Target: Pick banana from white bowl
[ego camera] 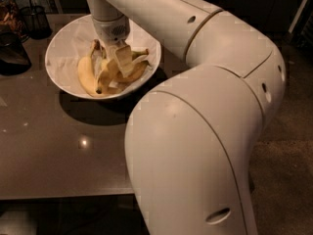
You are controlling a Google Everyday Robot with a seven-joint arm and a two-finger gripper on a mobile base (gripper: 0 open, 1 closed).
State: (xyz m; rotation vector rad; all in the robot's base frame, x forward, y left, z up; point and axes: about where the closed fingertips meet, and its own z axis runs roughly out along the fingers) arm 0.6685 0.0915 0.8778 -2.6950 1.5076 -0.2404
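The gripper (113,62) is down inside the one white bowl (63,45), can't tell if it's spread or pinching. The banana (135,72) lies right beside it, among at least three. One wire-mesh cup (36,21) sits behind on the table (58,146).

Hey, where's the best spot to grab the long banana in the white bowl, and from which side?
Probably around its middle, from straight above: the banana lies flat in the white bowl, shorter bananas crowd its sides, and the bowl's sloping wall blocks a sideways approach. The gripper hangs over the pile, inside the bowl.
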